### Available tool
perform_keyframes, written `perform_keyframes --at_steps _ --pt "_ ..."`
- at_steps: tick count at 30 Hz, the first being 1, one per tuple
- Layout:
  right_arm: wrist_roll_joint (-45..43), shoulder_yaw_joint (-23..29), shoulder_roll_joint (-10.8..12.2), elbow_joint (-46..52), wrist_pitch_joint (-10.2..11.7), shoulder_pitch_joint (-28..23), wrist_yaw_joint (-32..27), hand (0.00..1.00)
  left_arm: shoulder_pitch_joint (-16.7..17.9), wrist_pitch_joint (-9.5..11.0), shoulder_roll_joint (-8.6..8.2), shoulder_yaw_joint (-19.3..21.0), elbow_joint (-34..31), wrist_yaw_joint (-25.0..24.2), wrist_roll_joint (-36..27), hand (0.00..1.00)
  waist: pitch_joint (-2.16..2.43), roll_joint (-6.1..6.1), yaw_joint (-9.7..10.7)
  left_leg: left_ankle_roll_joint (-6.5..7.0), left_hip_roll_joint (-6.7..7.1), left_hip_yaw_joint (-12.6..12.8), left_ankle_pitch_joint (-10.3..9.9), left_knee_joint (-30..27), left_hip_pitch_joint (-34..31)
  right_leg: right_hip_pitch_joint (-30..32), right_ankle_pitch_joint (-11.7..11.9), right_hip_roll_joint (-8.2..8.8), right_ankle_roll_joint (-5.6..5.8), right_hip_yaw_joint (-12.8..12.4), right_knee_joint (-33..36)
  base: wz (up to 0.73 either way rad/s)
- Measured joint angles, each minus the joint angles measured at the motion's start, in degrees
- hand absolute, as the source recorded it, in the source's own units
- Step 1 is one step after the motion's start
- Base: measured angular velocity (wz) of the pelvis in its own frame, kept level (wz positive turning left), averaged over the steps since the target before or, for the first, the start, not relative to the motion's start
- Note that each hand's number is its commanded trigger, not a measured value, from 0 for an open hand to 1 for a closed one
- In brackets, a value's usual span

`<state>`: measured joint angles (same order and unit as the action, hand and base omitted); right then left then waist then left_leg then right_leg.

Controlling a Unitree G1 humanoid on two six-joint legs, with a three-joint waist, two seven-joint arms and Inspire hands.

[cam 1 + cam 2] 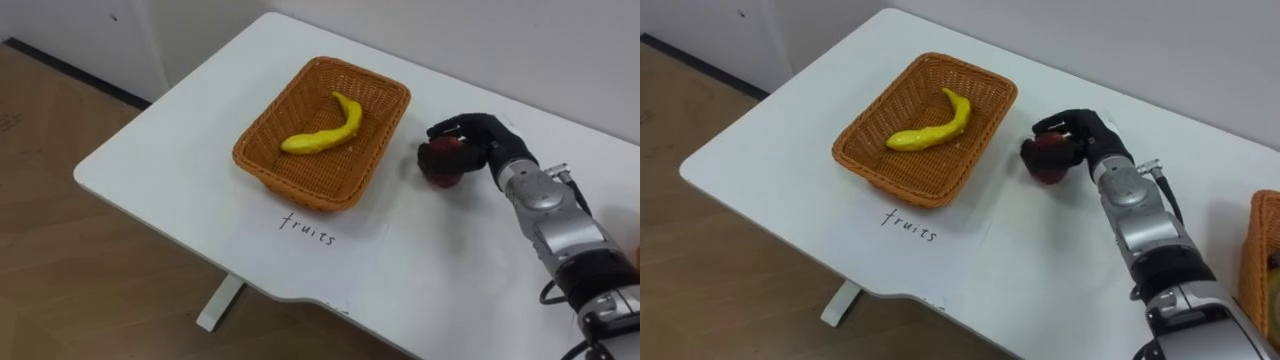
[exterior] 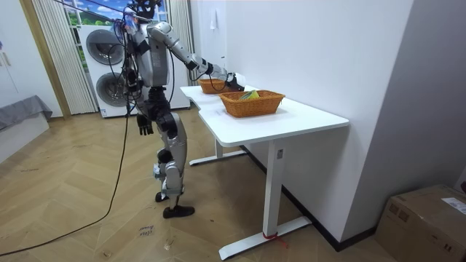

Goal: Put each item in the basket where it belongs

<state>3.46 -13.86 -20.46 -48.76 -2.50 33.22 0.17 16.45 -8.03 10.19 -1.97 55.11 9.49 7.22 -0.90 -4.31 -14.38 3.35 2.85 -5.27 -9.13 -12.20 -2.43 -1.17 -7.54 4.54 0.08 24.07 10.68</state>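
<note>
A round, dark red fruit (image 1: 440, 160) sits low over the white table top (image 1: 150, 160), just beside the right end of an oblong woven wicker basket (image 1: 300, 190) and outside its rim. Whether the fruit touches the table cannot be made out. The robot's black right hand (image 1: 482, 138) is wrapped over it from the far side, fingers curled round the top and thumb against it, but the fruit is not yet held in the hand. The silver forearm runs back toward the lower right of the eye views.

Inside the basket lies a curved yellow banana (image 1: 325, 135), stretched across the middle of the floor. In front of the basket, near the table's edge, a white sheet of paper with handwriting (image 1: 310, 240) lies flat.

A second wicker basket (image 1: 1262, 250) shows at the right edge of the right eye view, well apart from the first.

In the room view the robot stands upright at the table's long side, its right arm stretched over the top and its left hand (image 2: 145, 125) hanging beside its hip. Two stacked white washing machines (image 2: 109, 51) stand behind it.
</note>
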Motion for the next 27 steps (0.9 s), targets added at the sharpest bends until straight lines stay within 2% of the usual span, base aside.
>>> perform_keyframes --at_steps 27 --pt "0.5 0.0 0.0 -2.4 0.0 0.0 0.6 1.0 -0.6 0.2 0.03 0.0 0.0 0.0 -0.3 0.0 0.01 -0.46 0.1 0.0 0.01 0.0 0.0 -0.1 0.0 -0.1 0.0 0.28 0.0 -0.2 -0.1 0.0"
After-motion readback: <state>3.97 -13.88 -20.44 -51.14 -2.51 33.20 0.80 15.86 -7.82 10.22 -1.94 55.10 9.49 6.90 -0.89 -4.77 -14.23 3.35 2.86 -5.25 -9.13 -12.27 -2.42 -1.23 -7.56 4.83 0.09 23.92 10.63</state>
